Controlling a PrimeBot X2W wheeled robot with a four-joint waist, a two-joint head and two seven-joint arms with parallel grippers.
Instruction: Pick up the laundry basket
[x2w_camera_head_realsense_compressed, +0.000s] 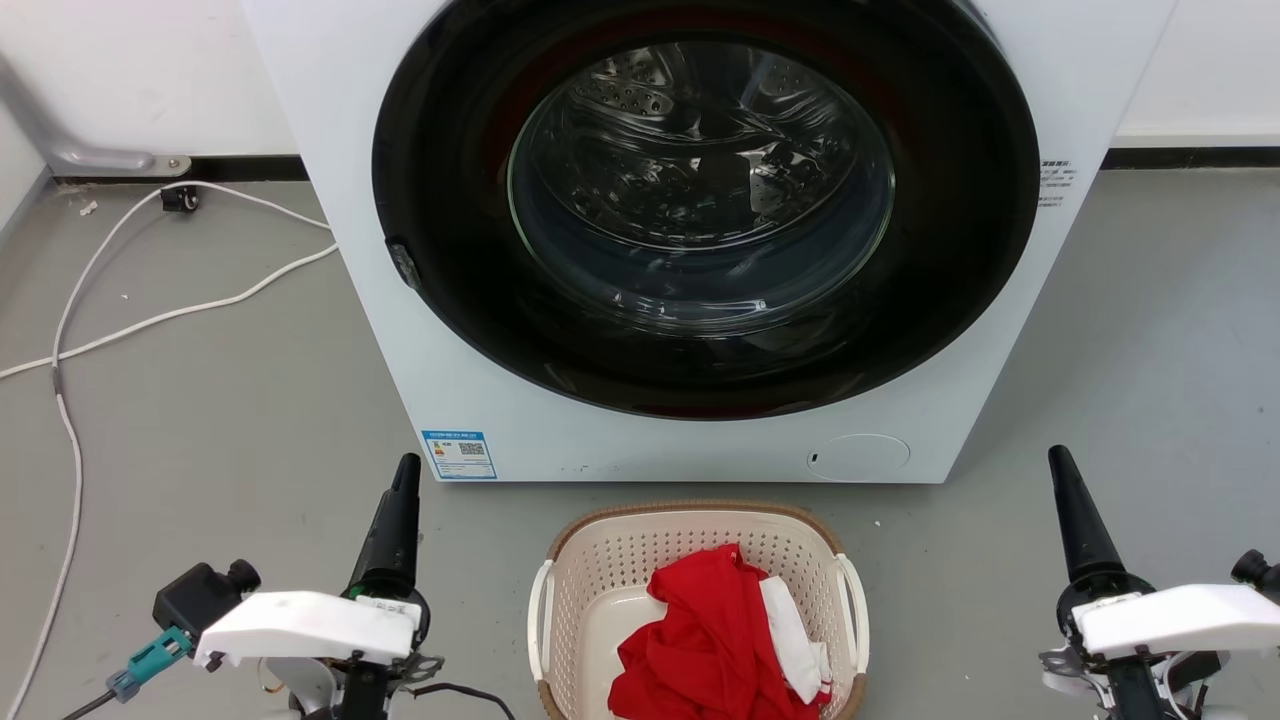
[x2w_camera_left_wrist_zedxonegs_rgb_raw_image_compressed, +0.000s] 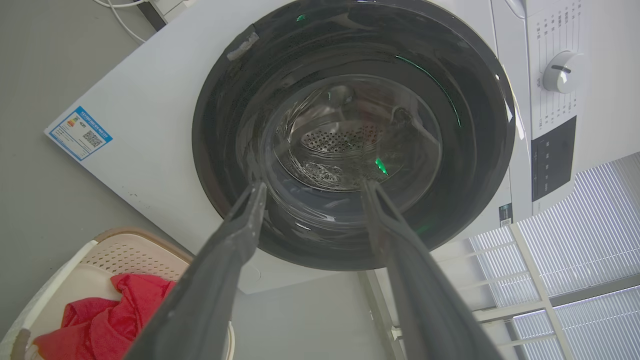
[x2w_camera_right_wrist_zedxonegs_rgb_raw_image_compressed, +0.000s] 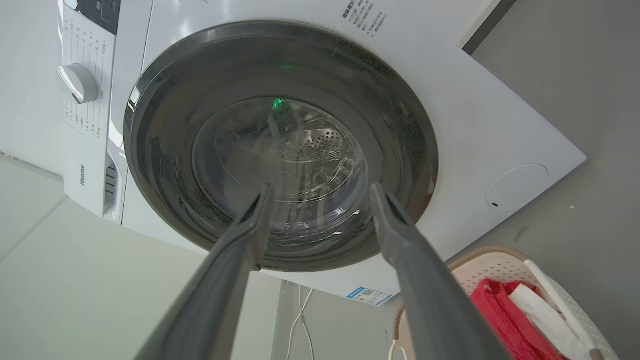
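Bottom centre of the head view, parked on the floor (x2w_camera_head_realsense_compressed: 250, 400) just in front of the washer (x2w_camera_head_realsense_compressed: 400, 330): basket (x2w_camera_head_realsense_compressed: 610, 560), with a red cloth (x2w_camera_head_realsense_compressed: 710, 640) and a white cloth (x2w_camera_head_realsense_compressed: 795, 630) heaped inside. Not touched yet. Flanked by the left gripper (x2w_camera_head_realsense_compressed: 405, 480) at lower left and the right gripper (x2w_camera_head_realsense_compressed: 1062, 470) at lower right, both well apart from it and pointing up the frame at the washer rather than down at the basket.

Calling the step in hand the reach. Best bet, probably: bring both arms inward and down together, aim for the white loops, left handle (x2w_camera_head_realsense_compressed: 541, 620) and right handle (x2w_camera_head_realsense_compressed: 856, 620), and close on both at the same time. Would keep the lift level to avoid tipping the cloth out. Also worth minding the washer front, very near the far rim, so lift straight up or a touch back, never forward.

Now the view differences. Going by the head view alone, can't tell apart or together, with each gripper seen side-on as one dark spike. Sorted by the wrist views: spread wide on both, gripping nothing, just framing the door glass (x2w_camera_left_wrist_zedxonegs_rgb_raw_image_compressed: 350, 135). Thrown in by the left wrist view at right of frame: dial (x2w_camera_left_wrist_zedxonegs_rgb_raw_image_compressed: 562, 72) and some blinds (x2w_camera_left_wrist_zedxonegs_rgb_raw_image_compressed: 575, 240). Going the other way, both handles at once plus a white cable (x2w_camera_head_realsense_compressed: 70, 420) at left in the head view, versus a corner of the basket at the bottom of each wrist view.
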